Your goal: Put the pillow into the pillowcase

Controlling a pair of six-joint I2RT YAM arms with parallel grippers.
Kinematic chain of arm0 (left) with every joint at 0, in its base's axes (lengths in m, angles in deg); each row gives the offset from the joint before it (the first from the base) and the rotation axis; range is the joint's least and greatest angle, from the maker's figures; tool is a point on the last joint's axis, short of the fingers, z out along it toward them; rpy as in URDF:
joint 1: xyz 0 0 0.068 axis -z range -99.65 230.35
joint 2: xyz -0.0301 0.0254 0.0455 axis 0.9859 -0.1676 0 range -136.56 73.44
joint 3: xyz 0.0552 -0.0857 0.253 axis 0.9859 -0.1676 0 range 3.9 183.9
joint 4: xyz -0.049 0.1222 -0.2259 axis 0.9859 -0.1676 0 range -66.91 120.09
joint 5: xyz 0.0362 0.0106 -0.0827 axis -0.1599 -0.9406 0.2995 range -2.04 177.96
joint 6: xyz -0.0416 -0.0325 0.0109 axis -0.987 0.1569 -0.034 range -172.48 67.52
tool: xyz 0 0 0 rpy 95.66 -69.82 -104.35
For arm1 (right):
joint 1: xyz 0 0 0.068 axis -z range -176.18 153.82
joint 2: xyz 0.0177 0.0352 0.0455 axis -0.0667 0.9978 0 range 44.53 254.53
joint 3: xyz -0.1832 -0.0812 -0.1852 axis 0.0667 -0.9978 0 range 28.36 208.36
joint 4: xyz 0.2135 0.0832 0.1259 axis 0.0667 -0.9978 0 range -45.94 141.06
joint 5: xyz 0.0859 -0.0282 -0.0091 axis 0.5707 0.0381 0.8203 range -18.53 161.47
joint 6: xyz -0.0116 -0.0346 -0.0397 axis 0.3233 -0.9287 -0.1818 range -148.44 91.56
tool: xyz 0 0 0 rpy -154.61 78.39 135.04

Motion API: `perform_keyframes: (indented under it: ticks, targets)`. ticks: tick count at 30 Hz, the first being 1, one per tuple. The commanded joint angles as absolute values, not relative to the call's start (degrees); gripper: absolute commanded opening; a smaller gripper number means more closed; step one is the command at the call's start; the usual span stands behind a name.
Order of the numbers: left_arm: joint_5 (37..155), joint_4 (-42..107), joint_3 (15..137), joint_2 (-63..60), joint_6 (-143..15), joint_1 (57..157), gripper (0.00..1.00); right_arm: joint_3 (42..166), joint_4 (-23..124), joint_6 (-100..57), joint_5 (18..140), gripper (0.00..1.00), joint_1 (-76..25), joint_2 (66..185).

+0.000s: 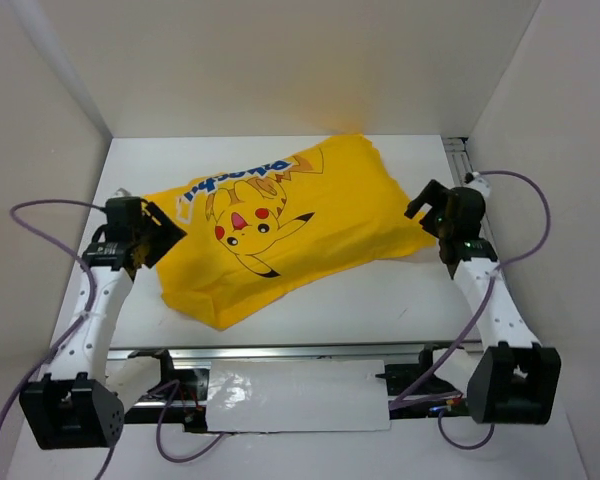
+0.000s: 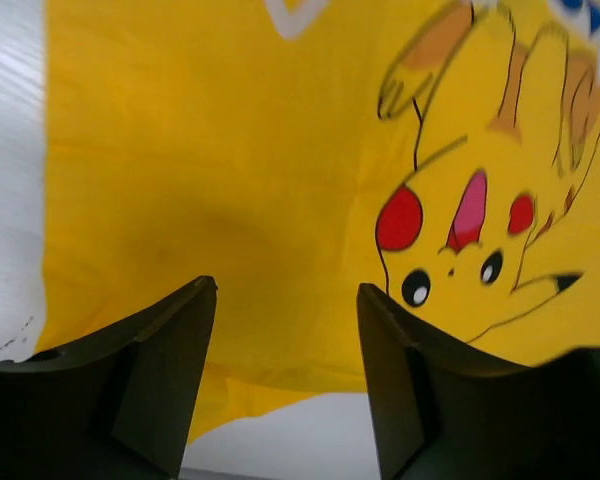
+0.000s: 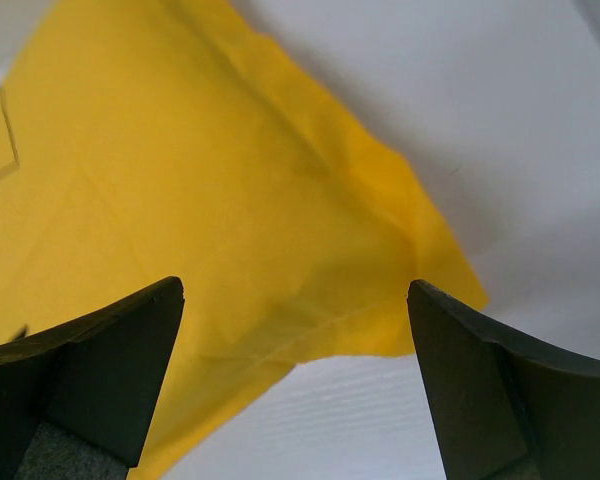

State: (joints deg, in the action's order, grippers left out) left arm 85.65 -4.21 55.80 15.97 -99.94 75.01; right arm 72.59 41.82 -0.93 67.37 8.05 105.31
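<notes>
Pillowcase (image 1: 330, 205) lies puffed, its inside hidden.

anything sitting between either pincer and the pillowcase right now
Nothing visible does. The left pincer and right pincer both stand open right at the pillowcase, with only yellow fabric and white table ahead.

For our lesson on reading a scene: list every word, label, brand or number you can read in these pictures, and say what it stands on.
Blue-and-white lettering on the yellow pillowcase, beside the Pikachu print: upside down in the top view and too blurred to read.
No other text, label or number is visible.
</notes>
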Motion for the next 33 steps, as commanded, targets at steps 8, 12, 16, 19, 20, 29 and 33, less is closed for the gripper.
perform_keyframes:
  ticks: [8, 12, 16, 19, 20, 29, 33]
  targets:
    - [86.0, -12.2, 50.1, 7.6, -101.3, 91.5, 0.55, 79.8, 36.1, -2.2, 59.1, 1.00, -2.3, 117.1]
    - [85.3, -17.5, 43.7, 12.7, -107.1, 95.5, 0.55, 79.2, 36.8, -0.9, 58.5, 1.00, -0.8, 118.4]
    - [87.7, -22.2, 41.2, 15.9, -114.8, 98.6, 0.53, 78.6, 36.1, 1.3, 59.5, 1.00, 2.1, 119.6]
    - [83.8, -31.8, 42.3, 17.4, -123.4, 99.6, 0.43, 79.2, 35.4, 3.0, 60.0, 1.00, 4.3, 120.8]
    - [83.0, -33.5, 43.2, 19.7, -126.4, 100.2, 0.41, 79.7, 35.4, 3.0, 60.0, 1.00, 5.3, 121.4]
    - [70.6, -44.0, 56.0, 28.2, -132.9, 98.5, 0.65, 81.8, 34.9, 2.9, 62.0, 1.00, 7.6, 120.9]
    - [67.7, -38.2, 61.2, 25.6, -127.6, 96.8, 0.96, 82.4, 35.7, 1.8, 63.2, 1.00, 7.6, 119.7]
